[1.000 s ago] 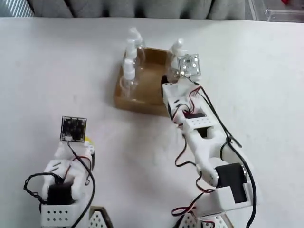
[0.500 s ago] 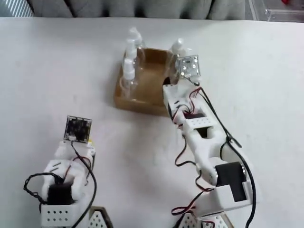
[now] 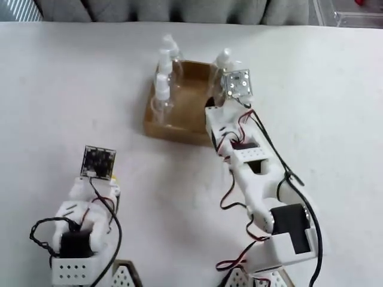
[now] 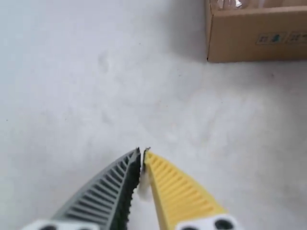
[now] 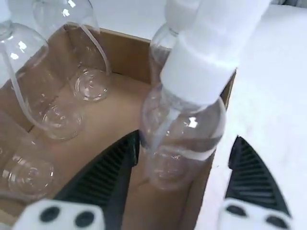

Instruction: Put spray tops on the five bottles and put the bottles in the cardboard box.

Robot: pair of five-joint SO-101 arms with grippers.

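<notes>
Right wrist view: we've got the right pincer [image 5: 186, 142] spread wide either side of a spray-topped bottle [image 5: 192, 120] standing in the cardboard box [image 5: 120, 52] corner, other bottles [image 5: 53, 110] alongside. Left pincer [image 4: 143, 155] is clenched over the table [image 4: 72, 96].

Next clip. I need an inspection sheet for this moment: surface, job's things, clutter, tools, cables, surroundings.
Surface: plain white table.
Job's things: cardboard box mid-table; clear bottles stand inside it, count unclear; the corner bottle wears its spray top.
Clutter: nothing seen.
Tools: right tool open, its fingers either side of the corner bottle; left tool shut above the table, apart from the box.
Cables: red and black wires run along the right arm; black cable on the left arm.
Surroundings: grey furniture behind the table; clear container at the far corner.
</notes>
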